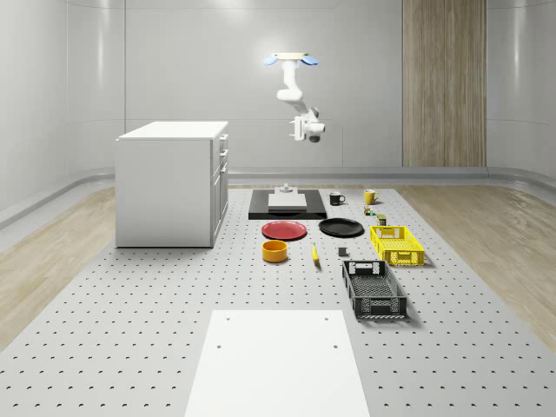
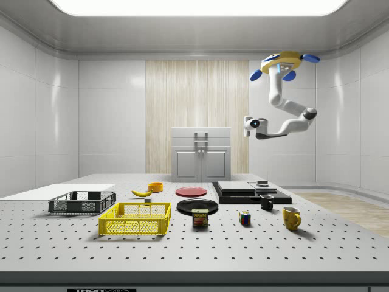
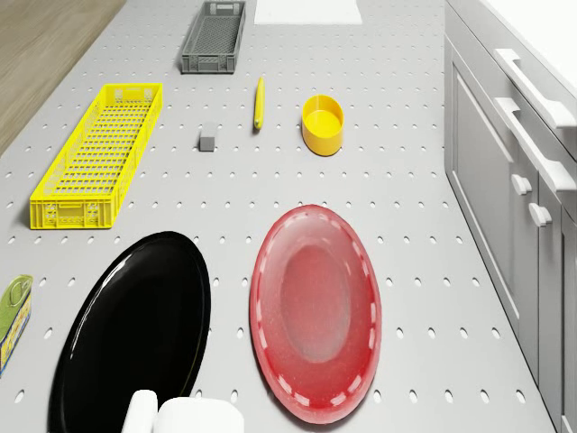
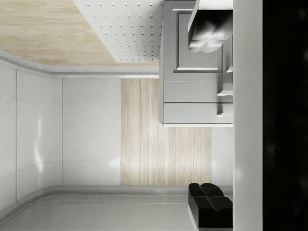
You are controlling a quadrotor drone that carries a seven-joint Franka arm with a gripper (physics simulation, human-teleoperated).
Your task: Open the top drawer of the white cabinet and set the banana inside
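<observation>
The white cabinet (image 1: 169, 184) (image 2: 201, 155) stands on the whole-scene view's left, its top drawer (image 2: 201, 133) (image 3: 527, 77) shut. The yellow banana (image 1: 315, 254) (image 2: 141, 193) (image 3: 259, 101) lies on the perforated table beside an orange-yellow bowl (image 1: 274, 251) (image 3: 323, 124). The drone (image 1: 291, 61) (image 2: 284, 64) hovers high over the far middle of the table, near the black platform (image 1: 287, 205). My gripper (image 1: 307, 130) (image 2: 248, 126) (image 4: 210, 120) hangs in the air at about the cabinet top's height, well apart from it. It is open and holds nothing, and the cabinet front (image 4: 197, 91) faces it.
A red plate (image 1: 284, 230) (image 3: 315, 311) and a black plate (image 1: 340, 228) (image 3: 131, 329) lie below the drone. A yellow basket (image 1: 397, 244), a dark basket (image 1: 373, 288), two mugs (image 1: 337, 198), a can (image 2: 200, 218) and a white sheet (image 1: 278, 360) also sit on the table.
</observation>
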